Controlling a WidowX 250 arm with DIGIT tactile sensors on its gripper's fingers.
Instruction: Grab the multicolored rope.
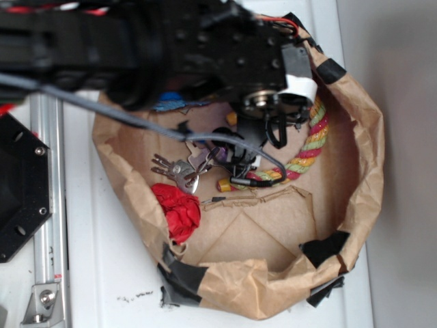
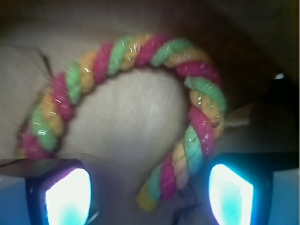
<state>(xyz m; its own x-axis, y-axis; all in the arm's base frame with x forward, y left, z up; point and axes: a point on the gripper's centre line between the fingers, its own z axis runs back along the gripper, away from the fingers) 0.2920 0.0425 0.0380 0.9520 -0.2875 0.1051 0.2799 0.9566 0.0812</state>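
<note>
The multicolored rope (image 1: 308, 152) is a twisted rope of red, yellow and light green. It lies curved along the right inside of a brown paper bowl (image 1: 372, 157). My gripper (image 1: 252, 147) hangs low over the rope's lower left part, and the arm hides the rope's upper end. In the wrist view the rope (image 2: 140, 49) arches across the frame. One of its yellow ends lies between my two fingers, about midway. My gripper (image 2: 150, 192) is open and nothing is gripped.
Inside the bowl lie a bunch of keys (image 1: 179, 171), a red wrinkly cloth ball (image 1: 179, 208) and a blue piece (image 1: 171, 104) partly under the arm. Black tape (image 1: 326, 247) patches the rim. A black plate (image 1: 20, 184) and a metal rail (image 1: 49, 205) stand at the left.
</note>
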